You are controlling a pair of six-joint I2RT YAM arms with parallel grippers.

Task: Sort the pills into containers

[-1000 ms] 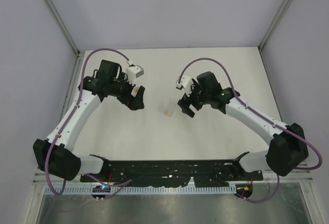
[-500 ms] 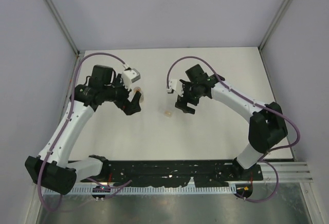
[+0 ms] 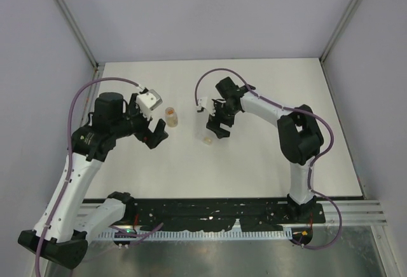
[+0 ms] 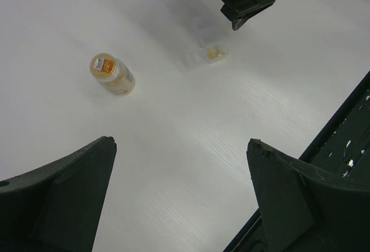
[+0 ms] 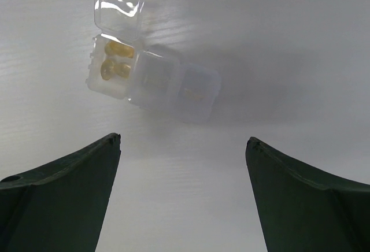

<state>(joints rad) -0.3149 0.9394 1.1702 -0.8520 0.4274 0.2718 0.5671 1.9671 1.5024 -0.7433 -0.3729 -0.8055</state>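
The left gripper (image 3: 155, 135), left of middle in the top view, is wide open and empty, with the orange container (image 3: 170, 116) just up and right of it. The right gripper (image 3: 218, 129) is wide open and empty too. The clear container (image 5: 153, 84) lies upper left in its camera, with maybe three yellow pills (image 5: 114, 60) inside.

Overhead, wrist views sharing clear container (image 5: 173, 87)

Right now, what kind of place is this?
Most likely a robot test cell in a lab: a white table boxed in by plain grey panels, the left arm and right arm mounted on a black rail, with an amber vial and a clear pill case laid out.
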